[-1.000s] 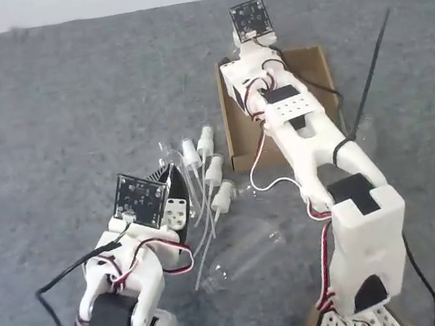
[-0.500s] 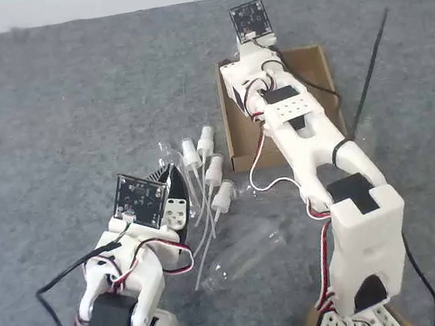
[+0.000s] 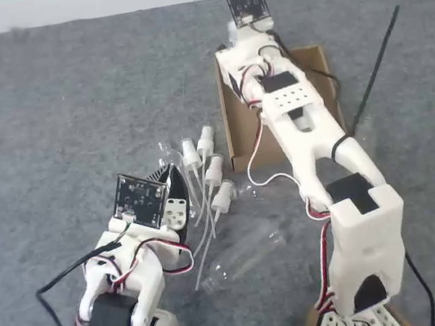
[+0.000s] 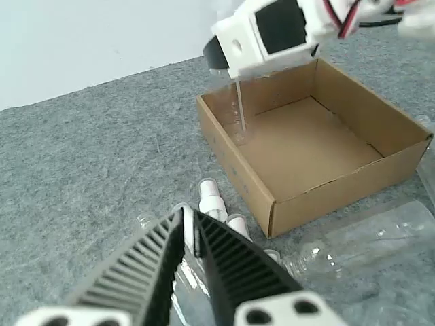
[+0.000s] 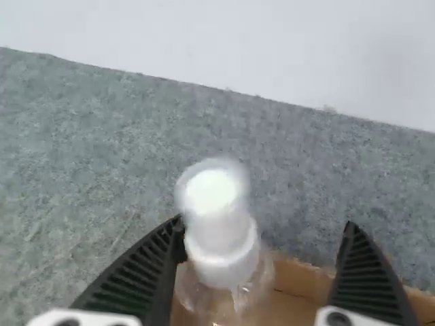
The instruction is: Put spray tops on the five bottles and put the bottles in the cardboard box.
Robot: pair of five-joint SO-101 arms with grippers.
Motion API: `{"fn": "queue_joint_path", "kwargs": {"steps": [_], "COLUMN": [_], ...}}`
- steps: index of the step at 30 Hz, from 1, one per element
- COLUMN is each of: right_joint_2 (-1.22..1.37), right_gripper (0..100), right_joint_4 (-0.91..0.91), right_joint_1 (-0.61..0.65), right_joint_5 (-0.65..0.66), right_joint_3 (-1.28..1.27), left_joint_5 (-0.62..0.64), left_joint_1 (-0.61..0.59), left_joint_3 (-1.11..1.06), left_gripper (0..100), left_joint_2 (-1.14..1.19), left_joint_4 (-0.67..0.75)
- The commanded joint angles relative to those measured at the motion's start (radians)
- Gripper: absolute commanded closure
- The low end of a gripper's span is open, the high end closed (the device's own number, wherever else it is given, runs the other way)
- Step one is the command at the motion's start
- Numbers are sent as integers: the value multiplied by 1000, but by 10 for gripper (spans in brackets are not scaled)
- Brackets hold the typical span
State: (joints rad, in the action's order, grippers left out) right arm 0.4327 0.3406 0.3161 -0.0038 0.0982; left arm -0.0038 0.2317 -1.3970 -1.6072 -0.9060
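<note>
My right gripper point(image 5: 264, 227) hangs open over the far left corner of the cardboard box point(image 3: 234, 131). Between its jaws stands a clear bottle with a white spray top point(image 5: 216, 204), close to one finger and apart from the other. In the left wrist view that bottle's thin tube point(image 4: 240, 109) hangs into the cardboard box point(image 4: 306, 142). My left gripper point(image 4: 189, 216) is shut low over the carpet, its tips point(image 3: 168, 175) beside several loose spray tops point(image 3: 215, 168). A capless clear bottle point(image 3: 240, 255) lies between the arms.
Grey carpet covers the table. Another clear bottle point(image 4: 367, 238) lies against the box's near wall. A thin black rod point(image 3: 376, 63) slants up to the right of the box. The right arm point(image 3: 313, 139) stretches over the box's right half.
The right arm has pushed a little farther over the box's far edge. The left arm and the loose spray tops have stayed put.
</note>
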Motion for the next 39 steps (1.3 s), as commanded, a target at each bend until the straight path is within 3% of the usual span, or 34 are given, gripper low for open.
{"fn": "queue_joint_path", "kwargs": {"steps": [1, 15, 33, 39], "right_joint_2": [-22, -50, -466, -561], "right_gripper": [716, 714, 715, 716], "right_joint_4": [91, 484, 1234, 1449], "right_joint_1": [5, 10, 1, -91], "right_joint_5": [-2, -3, -3, -2], "right_joint_3": [141, 448, 451, 450], "left_joint_5": [-6, -6, -6, -6], "left_joint_1": [-5, -5, -5, -5], "left_joint_3": [4, 4, -16, -18], "left_gripper": [988, 988, 988, 988], "left_joint_2": [12, 12, 12, 12], "left_joint_4": [26, 26, 48, 49]}}
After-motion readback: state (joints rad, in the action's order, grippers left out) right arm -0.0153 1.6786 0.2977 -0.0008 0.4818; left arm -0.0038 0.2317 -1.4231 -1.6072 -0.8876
